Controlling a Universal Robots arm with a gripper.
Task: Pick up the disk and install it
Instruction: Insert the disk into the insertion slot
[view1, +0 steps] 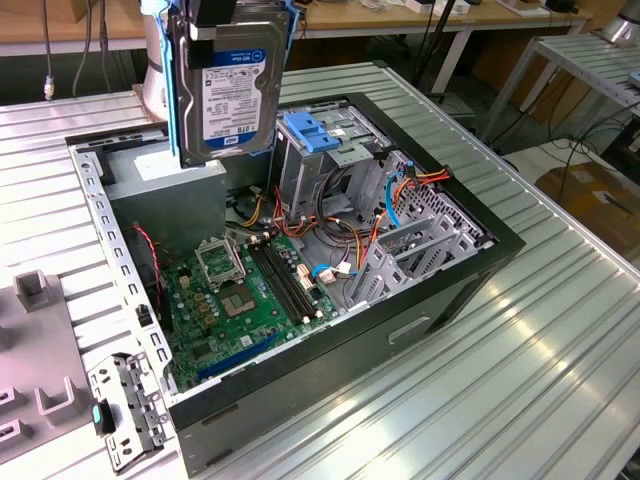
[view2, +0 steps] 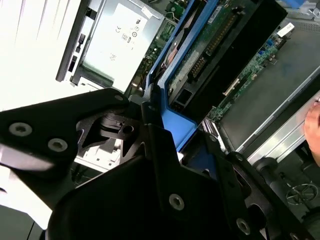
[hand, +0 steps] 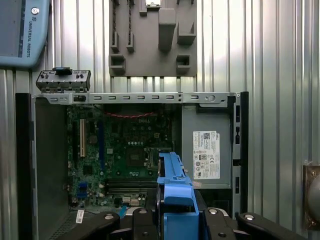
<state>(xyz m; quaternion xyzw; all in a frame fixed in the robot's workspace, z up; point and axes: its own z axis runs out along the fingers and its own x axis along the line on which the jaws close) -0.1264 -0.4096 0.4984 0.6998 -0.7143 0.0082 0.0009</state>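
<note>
My hand (hand: 175, 220) is clamped on the disk (view1: 232, 95), upright above the open case (view1: 500, 245); I'd square it to the drive cage (view1: 340, 165).

disk (view1: 235, 95): silver metal, blue plastic rail | table (view1: 560, 330): ribbed shiny metal | pincer (hand: 176, 217): matt black

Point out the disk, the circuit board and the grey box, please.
disk (view1: 232, 95), exterior view, on its label.
circuit board (view1: 238, 318), exterior view, its green middle.
grey box (hand: 206, 155), first wrist view, on its white label.
</note>
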